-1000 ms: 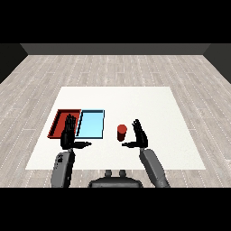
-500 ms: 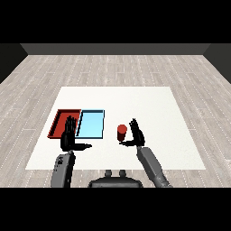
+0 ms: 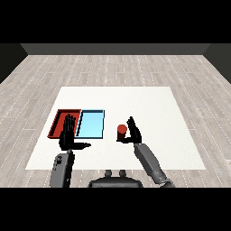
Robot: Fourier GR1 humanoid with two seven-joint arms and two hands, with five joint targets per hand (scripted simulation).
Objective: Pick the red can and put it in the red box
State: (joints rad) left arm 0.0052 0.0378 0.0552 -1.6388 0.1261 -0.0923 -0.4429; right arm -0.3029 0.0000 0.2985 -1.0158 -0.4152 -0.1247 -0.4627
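Take the light blue tray as your landmark and read across from its left. Touching its left edge lies the red tray, the place where the can must end. Your left hand is raised over the near right part of that red tray, fingers straight and spread, thumb stuck out toward the near corner of the blue tray. It holds nothing, and I judge it is simply parked there, out of the way of the work, though it does cover part of the goal tray, so you may want it clear before the drop.

To the right of the blue tray, just beside its near right corner but apart from it, the red can stands upright on the white table. It is outside both trays, so the task is at its start.

Further right of the blue tray, your right hand is just beside the can on its far side from the trays. Its fingers point up and are only lightly bent, not wrapped round the can; I cannot tell whether the palm touches it. That side-on pose suits a wrap grasp of an upright cylinder, which is probably why the hand is set so.

By my reading, 1 step is in hand: closing on the can. The carry must then cross the whole blue tray leftward.
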